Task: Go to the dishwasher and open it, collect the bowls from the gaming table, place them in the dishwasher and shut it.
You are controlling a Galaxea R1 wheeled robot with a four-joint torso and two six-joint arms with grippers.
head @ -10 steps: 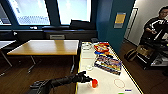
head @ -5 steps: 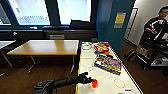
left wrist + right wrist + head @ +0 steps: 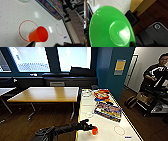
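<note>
One orange cup (image 3: 39, 34) stood on the gaming table (image 3: 105, 127), with the left gripper (image 3: 93, 128) at it, grip unclear. Beside the table's edge, the green bowl (image 3: 111, 28) seemed clamped in the right gripper, probably for carrying to the dishwasher.

No legible text; game box (image 3: 108, 111) print blurred.

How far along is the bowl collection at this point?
One green bowl looks already collected: it sits close against the right wrist camera, apparently held. In hand: the left gripper is at the orange cup on the white gaming table. The dishwasher steps are left.
</note>
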